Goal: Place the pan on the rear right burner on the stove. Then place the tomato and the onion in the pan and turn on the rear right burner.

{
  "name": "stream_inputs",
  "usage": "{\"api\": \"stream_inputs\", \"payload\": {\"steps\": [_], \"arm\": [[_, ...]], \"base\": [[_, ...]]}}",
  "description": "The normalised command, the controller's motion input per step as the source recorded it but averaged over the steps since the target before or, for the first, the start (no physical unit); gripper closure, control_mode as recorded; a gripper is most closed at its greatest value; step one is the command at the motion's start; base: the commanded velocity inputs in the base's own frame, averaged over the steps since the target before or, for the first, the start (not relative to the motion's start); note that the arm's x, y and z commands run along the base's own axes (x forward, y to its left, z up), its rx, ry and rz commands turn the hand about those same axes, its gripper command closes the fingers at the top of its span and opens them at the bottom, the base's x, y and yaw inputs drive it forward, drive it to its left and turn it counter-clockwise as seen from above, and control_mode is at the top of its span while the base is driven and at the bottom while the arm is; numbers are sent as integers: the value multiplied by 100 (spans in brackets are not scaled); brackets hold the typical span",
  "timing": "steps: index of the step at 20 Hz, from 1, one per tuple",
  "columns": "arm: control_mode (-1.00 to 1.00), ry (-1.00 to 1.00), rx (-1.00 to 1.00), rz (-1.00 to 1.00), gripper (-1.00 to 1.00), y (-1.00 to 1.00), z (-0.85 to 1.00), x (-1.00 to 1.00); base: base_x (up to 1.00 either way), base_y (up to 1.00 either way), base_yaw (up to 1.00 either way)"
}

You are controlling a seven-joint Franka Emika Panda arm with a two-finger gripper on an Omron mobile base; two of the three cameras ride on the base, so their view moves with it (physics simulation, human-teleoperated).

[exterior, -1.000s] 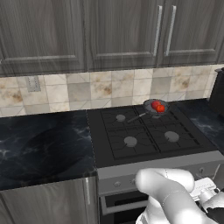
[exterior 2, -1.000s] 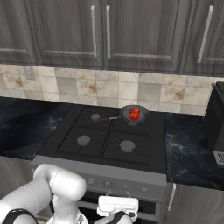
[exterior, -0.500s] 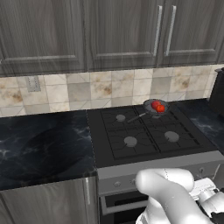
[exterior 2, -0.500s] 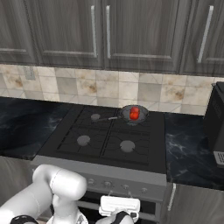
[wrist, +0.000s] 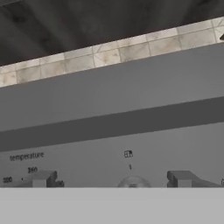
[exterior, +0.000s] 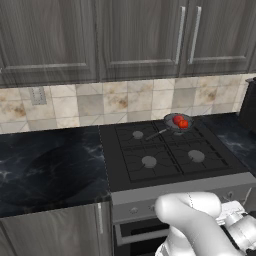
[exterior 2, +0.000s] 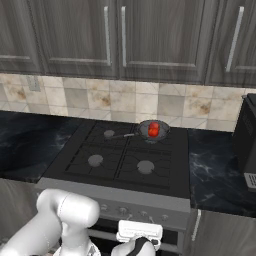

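Left base view showed the pan [exterior: 178,123] resting on the rear right burner of the stove [exterior: 165,155], with the tomato [exterior: 183,123] and the onion [exterior: 177,119] lying touching inside it; placing was evidently complete. Hand view showed the gripper [wrist: 111,179], jaws spread wide and holding nothing, close before the silver front panel [wrist: 131,144], a knob [wrist: 133,181] between its fingertips [wrist: 41,178]. Judged remaining: turning that burner on

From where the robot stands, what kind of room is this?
A home kitchen, most likely: a four-burner stove with a pan on it, a dark marble-look counter, and wooden cabinets above a tiled wall.
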Motion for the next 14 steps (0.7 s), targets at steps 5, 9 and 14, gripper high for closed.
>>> {"api": "stream_inputs", "payload": {"steps": [5, 9, 14], "arm": [[-100, 0, 0, -2, -100, 0, -22, 11], [-100, 0, 0, -3, -100, -4, -19, 22], [-100, 0, 0, -3, -100, -9, -20, 19]], "base": [[0, 0, 0], [0, 0, 0], [0, 0, 0]]}}
